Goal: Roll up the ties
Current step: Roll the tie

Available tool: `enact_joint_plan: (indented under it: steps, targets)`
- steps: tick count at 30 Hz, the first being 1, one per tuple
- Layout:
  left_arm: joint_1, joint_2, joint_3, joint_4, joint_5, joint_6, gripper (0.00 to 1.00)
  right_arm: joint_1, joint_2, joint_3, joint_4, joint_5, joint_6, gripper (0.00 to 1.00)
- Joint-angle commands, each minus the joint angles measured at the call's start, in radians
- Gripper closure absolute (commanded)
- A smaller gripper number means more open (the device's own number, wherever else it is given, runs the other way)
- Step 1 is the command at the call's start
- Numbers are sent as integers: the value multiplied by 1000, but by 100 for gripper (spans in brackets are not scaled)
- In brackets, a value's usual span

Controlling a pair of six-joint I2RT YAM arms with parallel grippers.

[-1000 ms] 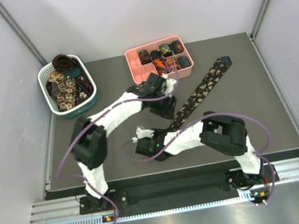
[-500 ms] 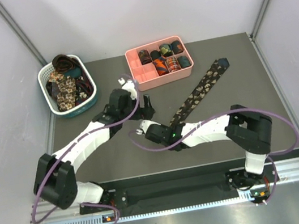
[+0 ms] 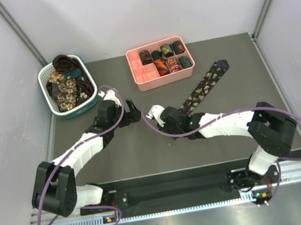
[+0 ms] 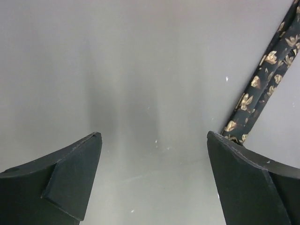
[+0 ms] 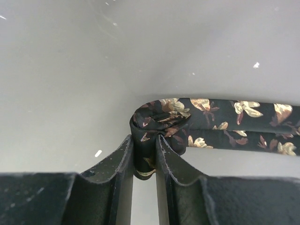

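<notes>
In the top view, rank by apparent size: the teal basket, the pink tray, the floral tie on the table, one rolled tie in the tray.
1. White-and-teal basket and pink tray: about alike, unranked.
2. Floral tie, long but narrow.
3. Rolled tie, smallest.

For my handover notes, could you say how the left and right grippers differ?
The left gripper is open, holding nothing; the right gripper is shut on the tie. The left stands beside the tie; the right grips its folded end. Both have black fingers.
</notes>
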State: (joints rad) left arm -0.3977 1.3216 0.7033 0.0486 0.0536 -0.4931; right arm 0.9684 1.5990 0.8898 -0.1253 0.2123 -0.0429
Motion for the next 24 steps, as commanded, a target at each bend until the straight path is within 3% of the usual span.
enact_joint_plan:
  steps: [1, 5, 9, 16, 24]
  targets:
    - [5, -48, -27, 120, 26, -45, 1, -40, -59, -11, 65, -171, 34, 100]
    - [5, -73, -50, 111, 3, -68, 1, -117, -60, -8, 72, -307, 55, 100]
    - [5, -114, -151, 227, -5, -79, 1, -183, -48, -5, 84, -474, 89, 100]
    - [2, -78, -206, 395, 224, 28, 1, -286, -7, -22, 146, -698, 147, 100]
    - [-53, -48, -251, 516, 230, 123, 1, -419, 85, -51, 271, -984, 248, 100]
